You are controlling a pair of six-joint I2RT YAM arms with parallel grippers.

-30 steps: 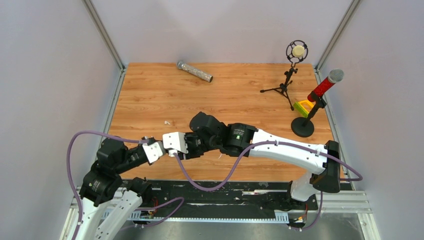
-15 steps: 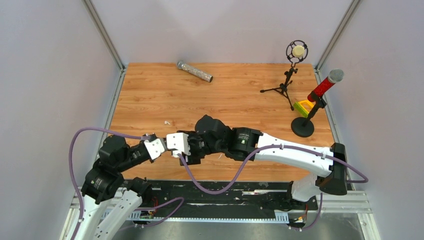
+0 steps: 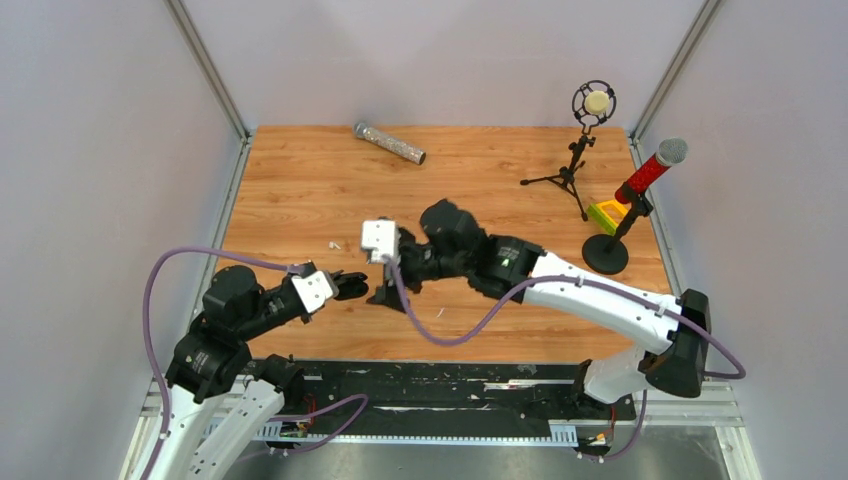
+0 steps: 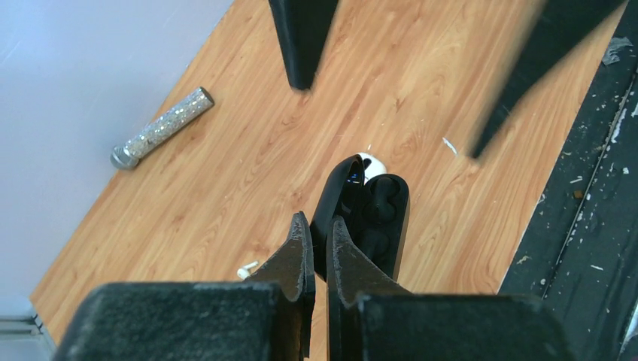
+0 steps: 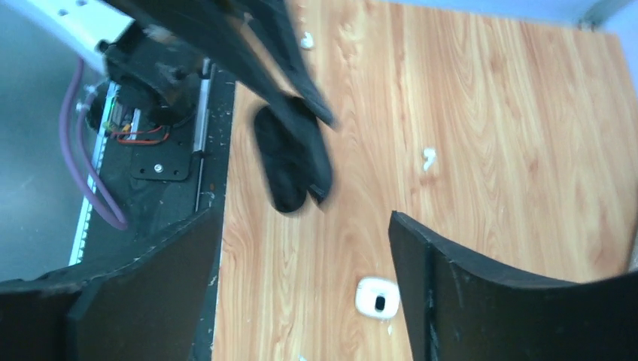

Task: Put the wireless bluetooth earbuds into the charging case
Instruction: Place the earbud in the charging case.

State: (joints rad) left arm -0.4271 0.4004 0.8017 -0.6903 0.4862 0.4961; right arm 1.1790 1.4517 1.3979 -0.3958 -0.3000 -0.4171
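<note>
Too small to read: a green mark [image 3: 505, 262] on a joint of the right arm [image 3: 590, 295]; on the charging case [image 4: 374, 222], a blue glint by the hinge, any lettering lost in the black. Pressed together on the case's raised lid, its thin edge between the fingers [image 4: 297, 259]: left gripper [image 4: 317, 223]. Case open, tilted away from that wrist, rounded dark shapes in its wells too dark to tell apart; lifted off the wood. Just past the case's far end, on the table [image 3: 300, 180]: small white box with a black spot, from the right wrist seen lying below and between the fingers of the right gripper [image 5: 305, 218]. Right gripper spread wide, nothing in it, hanging just beyond the case. All of this close to the table's near edge, beside the black strip [image 3: 450, 380]. Small white flecks [image 5: 429, 156] on the boards nearby. Open wood from there to the far edge, a silver glitter microphone [image 3: 390, 143] lying near the back. Along the right edge, well apart from the grippers: tripod microphone stand [image 3: 566, 178], red microphone [image 3: 648, 172] on a round-based stand, yellow-green block [image 3: 604, 214] beside it. Grey walls [image 3: 100, 150] tight against left, right and far edges.
</note>
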